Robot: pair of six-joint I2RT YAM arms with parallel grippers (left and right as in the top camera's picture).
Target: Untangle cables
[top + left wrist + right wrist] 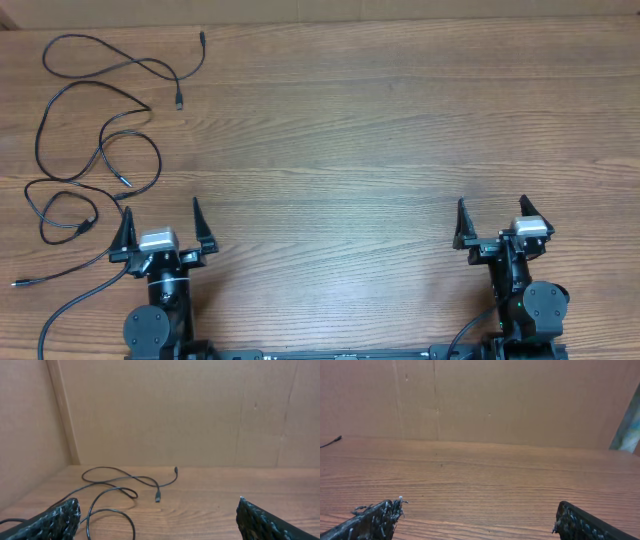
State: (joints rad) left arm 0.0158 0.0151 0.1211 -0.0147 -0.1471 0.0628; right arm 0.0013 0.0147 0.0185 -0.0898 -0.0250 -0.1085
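Cables (101, 147) sprawled far left — L gripper (161, 208), R gripper (492, 202) agape.

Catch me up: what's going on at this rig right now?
Two robot arms sit at the near edge of a wooden table, set to untangle cables. The cables, thin black cords with small plugs, lie in loose overlapping loops at the table's left side. The left gripper is open just beside the nearest loop, and the right gripper is open far off to the right. Neither holds anything, and no strand has been picked up yet.
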